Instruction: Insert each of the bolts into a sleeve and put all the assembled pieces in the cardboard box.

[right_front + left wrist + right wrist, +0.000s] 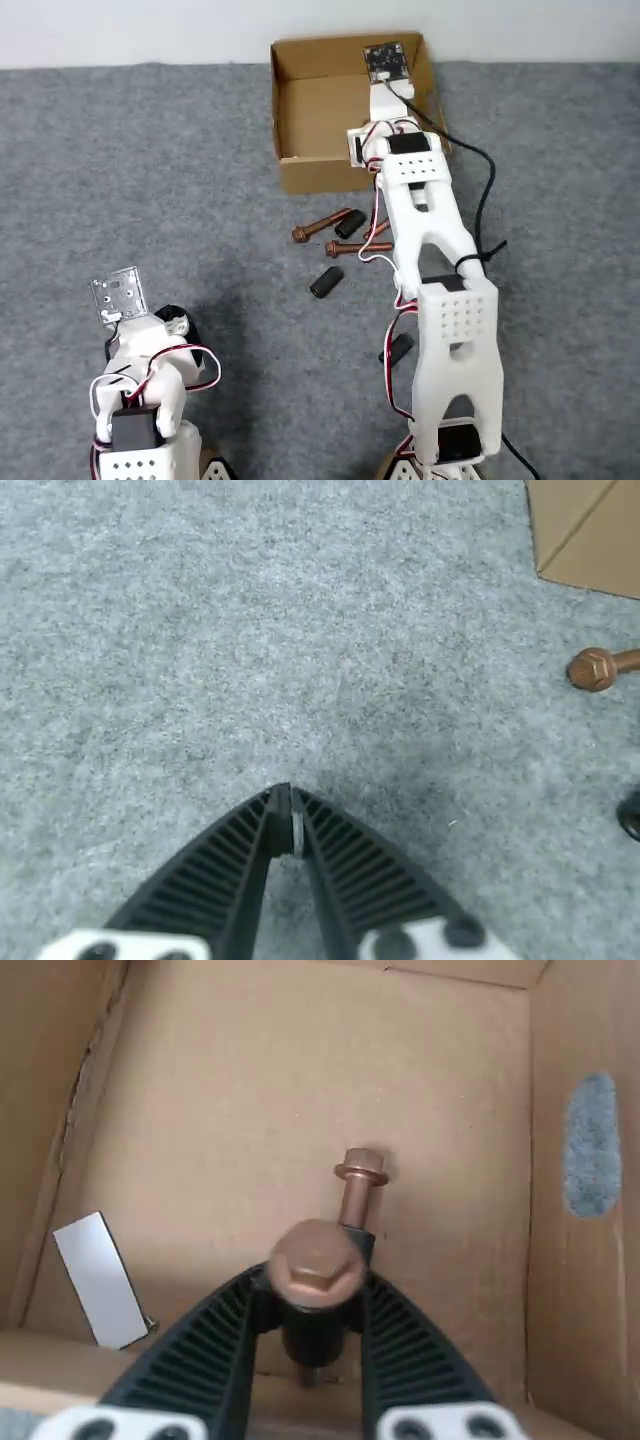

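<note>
Top centre of the high view: cardboard box (300, 120), with my right arm stretched over it from the lower right. Inside it, my right gripper (315, 1282) is clamped part-closed on an assembled piece (318, 1263), copper bolt head toward the wrist camera, black sleeve between the fingers (215, 1335). Can't tell if it touches the floor. A second assembled piece (358, 1192) lies on the box floor just beyond, apart from the gripper. White label (100, 1278) is on the floor off to one side.

Lower left, my left gripper (285, 810) is fully closed with nothing in it, over grey carpet (150, 180).

Loose on the carpet just below the box:
- first bolt (318, 226), upper sleeve (349, 223) just beside its shaft end
- second bolt (352, 246), partly under my right arm
- middle sleeve (326, 282)
- lower sleeve (397, 348), beside the arm
</note>
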